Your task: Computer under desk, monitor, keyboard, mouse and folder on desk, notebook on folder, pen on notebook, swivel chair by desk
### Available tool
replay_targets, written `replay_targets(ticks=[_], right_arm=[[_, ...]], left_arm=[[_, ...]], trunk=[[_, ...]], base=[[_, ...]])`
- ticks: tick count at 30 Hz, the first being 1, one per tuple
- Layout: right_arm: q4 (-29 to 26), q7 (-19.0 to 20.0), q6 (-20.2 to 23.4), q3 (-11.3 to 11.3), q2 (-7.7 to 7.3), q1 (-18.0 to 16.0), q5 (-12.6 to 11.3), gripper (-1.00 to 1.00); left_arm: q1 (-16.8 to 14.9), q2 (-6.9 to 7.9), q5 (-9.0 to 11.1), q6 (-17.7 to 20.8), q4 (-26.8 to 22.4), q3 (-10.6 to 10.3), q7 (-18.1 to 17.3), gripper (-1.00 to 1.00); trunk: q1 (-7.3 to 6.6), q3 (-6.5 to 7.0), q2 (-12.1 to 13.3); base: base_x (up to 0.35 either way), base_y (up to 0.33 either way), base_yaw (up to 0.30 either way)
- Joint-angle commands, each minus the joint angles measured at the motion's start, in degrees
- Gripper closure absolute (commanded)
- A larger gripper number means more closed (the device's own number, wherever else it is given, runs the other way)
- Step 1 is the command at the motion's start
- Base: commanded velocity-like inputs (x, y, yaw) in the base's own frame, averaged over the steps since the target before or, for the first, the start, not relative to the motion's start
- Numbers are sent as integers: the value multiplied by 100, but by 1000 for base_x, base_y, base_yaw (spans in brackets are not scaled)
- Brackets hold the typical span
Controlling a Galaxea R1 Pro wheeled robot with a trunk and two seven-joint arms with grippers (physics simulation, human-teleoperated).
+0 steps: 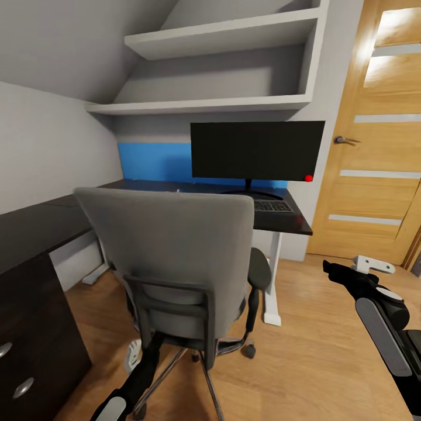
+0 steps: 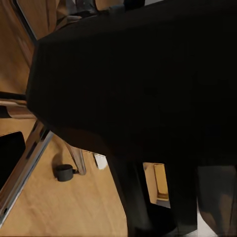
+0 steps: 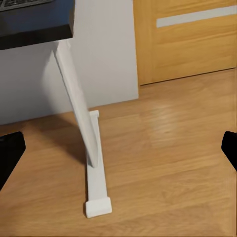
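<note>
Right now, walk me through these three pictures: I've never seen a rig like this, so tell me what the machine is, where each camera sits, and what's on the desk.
This is a simulated wheeled robot with two arms, each ending in a two-fingered pincer.

The large picture comes from its head camera. It faces the back of the swivel chair, with the desk beyond. On the desk stand the monitor and, in front of its stand, the keyboard. The right pincer hangs above the floor, holding nothing.

The left wrist camera sits low beneath the chair, showing its dark underside and a castor.

The right wrist camera looks along open fingers at the desk's white leg and the wooden door.
</note>
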Motion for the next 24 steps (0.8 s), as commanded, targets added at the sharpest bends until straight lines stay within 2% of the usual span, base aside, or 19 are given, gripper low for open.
replay_targets(ticks=[1,10,19,24], right_arm=[[-7,-50,10,3,-3,-4,-57,-100],[-7,-50,10,3,-3,-4,-57,-100],[-7,-50,10,3,-3,-2,-57,-100],[-7,-50,10,3,-3,-2,-57,-100]], left_arm=[[-2,-2,50,35,2,-9,-14,-100],[-2,-3,46,19,2,-9,-16,-100],[-2,10,57,-50,3,-9,-17,-100],[-2,13,59,-55,2,-9,-28,-100]], trunk=[[0,-6,-2],[0,-6,-2],[0,-6,-2],[0,-6,-2]], base=[[133,-246,0],[191,-241,0],[46,-47,0],[215,-4,0]])
